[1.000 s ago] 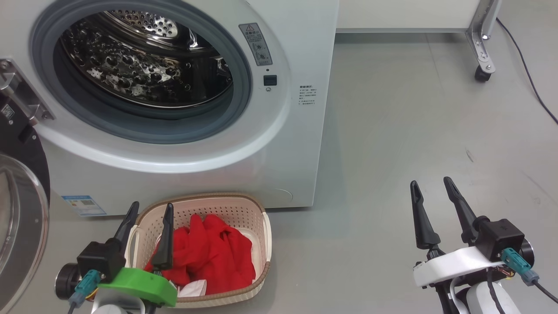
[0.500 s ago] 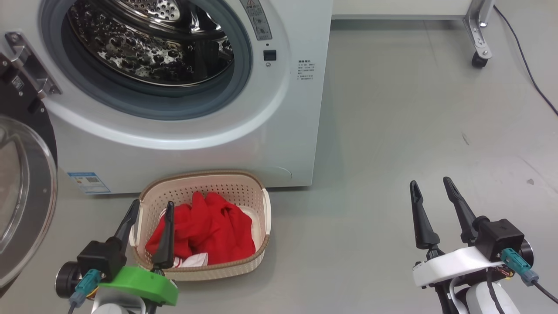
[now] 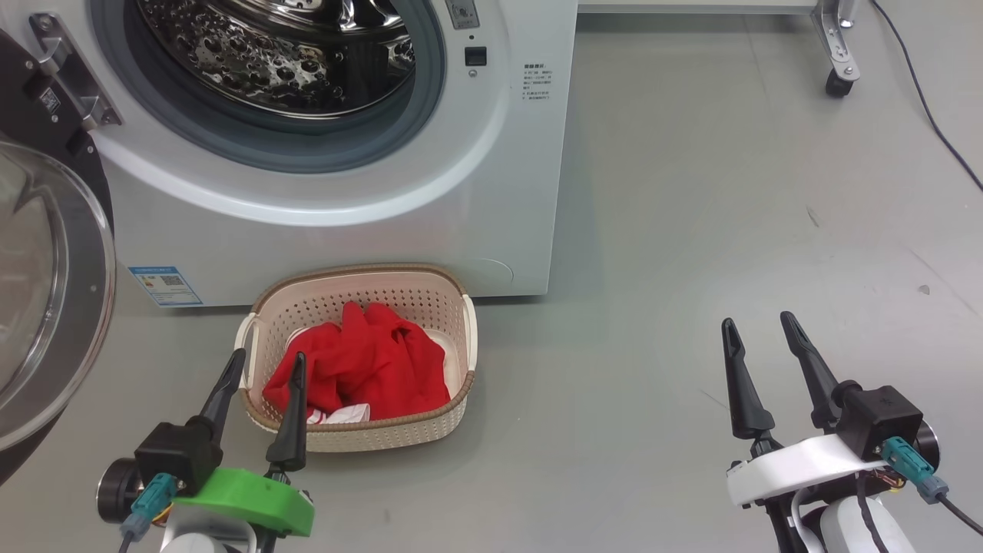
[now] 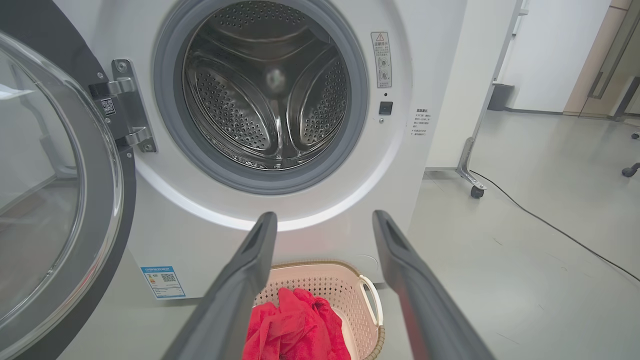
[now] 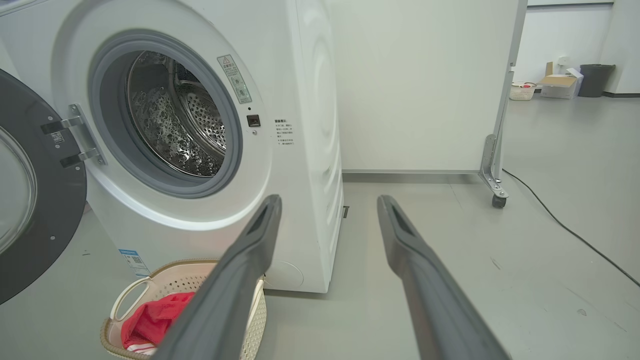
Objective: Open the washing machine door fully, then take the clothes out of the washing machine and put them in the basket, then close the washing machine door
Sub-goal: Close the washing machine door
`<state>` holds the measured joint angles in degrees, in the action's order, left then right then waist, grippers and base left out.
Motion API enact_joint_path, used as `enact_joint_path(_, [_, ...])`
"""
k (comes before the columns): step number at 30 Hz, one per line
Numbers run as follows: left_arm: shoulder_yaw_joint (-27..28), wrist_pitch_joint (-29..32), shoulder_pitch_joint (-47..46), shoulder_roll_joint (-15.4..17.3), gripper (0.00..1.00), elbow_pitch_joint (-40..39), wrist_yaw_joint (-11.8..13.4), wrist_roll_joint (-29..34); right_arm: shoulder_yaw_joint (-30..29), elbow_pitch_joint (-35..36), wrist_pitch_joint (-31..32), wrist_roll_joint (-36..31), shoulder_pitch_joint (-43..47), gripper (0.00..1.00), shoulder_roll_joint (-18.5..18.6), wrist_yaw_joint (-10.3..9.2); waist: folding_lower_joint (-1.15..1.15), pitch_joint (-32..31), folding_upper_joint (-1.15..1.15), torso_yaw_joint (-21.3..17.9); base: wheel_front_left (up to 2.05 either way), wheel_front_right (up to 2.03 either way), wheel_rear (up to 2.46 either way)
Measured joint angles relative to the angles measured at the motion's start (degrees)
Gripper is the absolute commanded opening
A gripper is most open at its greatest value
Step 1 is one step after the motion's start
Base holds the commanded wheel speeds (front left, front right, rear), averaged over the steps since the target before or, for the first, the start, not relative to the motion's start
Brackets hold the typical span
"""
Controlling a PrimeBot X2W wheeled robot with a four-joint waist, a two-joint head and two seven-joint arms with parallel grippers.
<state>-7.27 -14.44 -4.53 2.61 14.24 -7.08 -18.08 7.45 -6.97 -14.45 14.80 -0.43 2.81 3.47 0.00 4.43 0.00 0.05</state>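
your view has drawn back. at left the door point(image 3: 46, 292) stands wide open; left gripper point(image 3: 269, 355) spread, empty; clothes point(image 3: 369, 361) in the basket point(image 3: 361, 270) near the washer point(image 3: 338, 238); right gripper point(image 3: 756, 319) spread, empty. push on the slick glass point(image 3: 31, 253) and you may slip, leaving the door unlatched.

Your left gripper point(image 3: 268, 355), two long dark tapered fingers point(image 3: 292, 415) on a bright green plastic wrist bracket point(image 3: 246, 503), sits at the lower left of the head view. Its fingers point up, lean slightly right and are spread wide apart. Your right gripper point(image 3: 756, 319) has the same dark fingers on a white plastic wrist bracket point(image 3: 799, 465). It sits at the lower right, leaning slightly left, its fingers just as wide. Each wrist carries a black camera block point(image 3: 178, 455) and a teal cable plug point(image 3: 146, 499). In both wrist views you see the fingers splayed.
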Motion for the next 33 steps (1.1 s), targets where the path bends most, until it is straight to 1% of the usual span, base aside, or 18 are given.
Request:
enact_joint_path(12, [-0.01, 0.0, 0.02, -0.01, 1.0, -0.11, 0.01, 0.01, -0.13, 0.01, -0.01, 0.01, 0.0, 1.0, -0.03, 0.0, 0.0, 0.09, 0.0, 0.15, -0.4, 0.4, 0.0])
enact_joint_path(33, [0.03, 0.0, 0.02, -0.02, 1.0, -0.19, 0.24, 0.01, -0.27, -0.1, 0.0, 0.0, 0.0, 1.0, -0.04, 0.0, 0.0, -0.1, 0.0, 0.47, -0.02, 0.02, 0.0])
